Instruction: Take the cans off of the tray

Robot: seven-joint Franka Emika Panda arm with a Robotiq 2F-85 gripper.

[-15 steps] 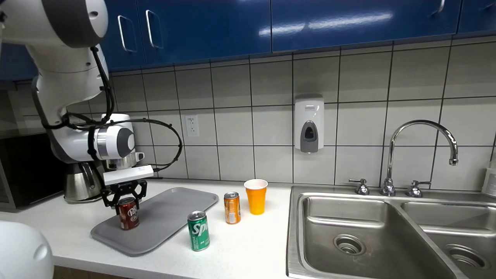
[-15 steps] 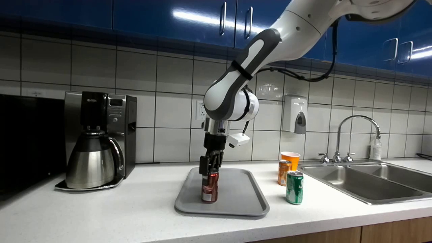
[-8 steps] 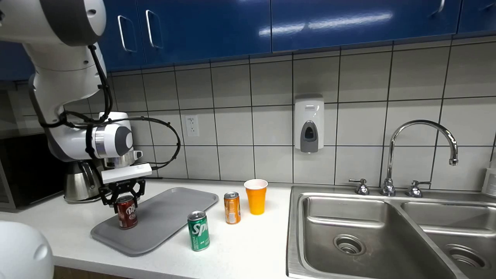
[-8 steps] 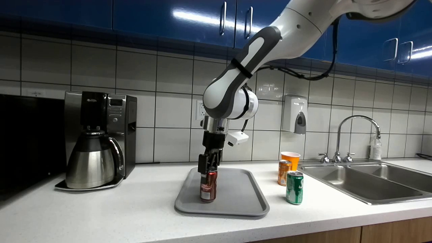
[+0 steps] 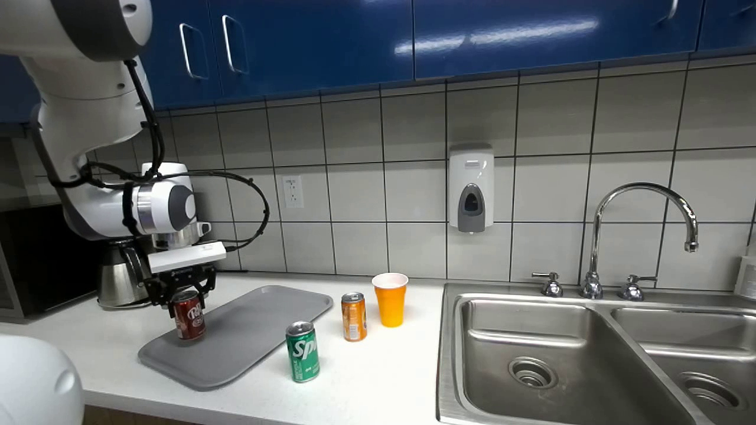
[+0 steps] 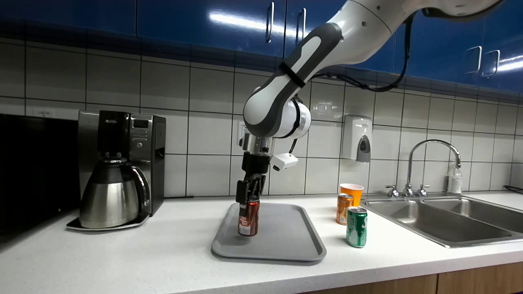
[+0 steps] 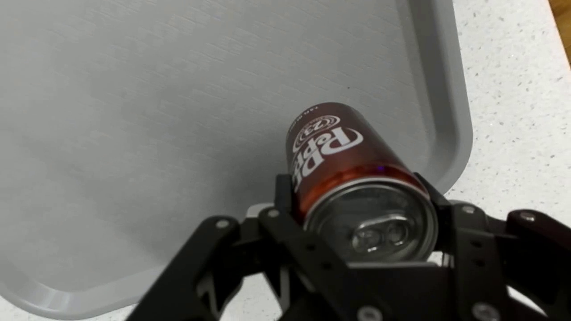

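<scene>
The dark red can (image 5: 190, 319) is pinched near its top by my gripper (image 7: 353, 189), one finger on each side, as the wrist view shows. It hangs slightly tilted over the near-left part of the grey tray (image 5: 266, 324), seemingly just clear of its surface. In an exterior view the same dark red can (image 6: 249, 218) sits below the black fingers, above the tray (image 6: 286, 232). On the counter beside the tray stand the green can (image 5: 303, 354) and the orange-bronze can (image 5: 354, 319), both upright.
A yellow-orange cup (image 5: 390, 300) stands behind the orange-bronze can. To the side are a coffee maker with a steel carafe (image 6: 112, 200) and a black appliance (image 6: 36, 171). A double sink (image 5: 531, 330) with a faucet is at the far end. Blue cabinets (image 6: 212, 24) hang overhead.
My gripper has risen and shifted left in both exterior views, carrying the dark red can up with it. The tray, the green can and the orange-bronze can have stayed put.
</scene>
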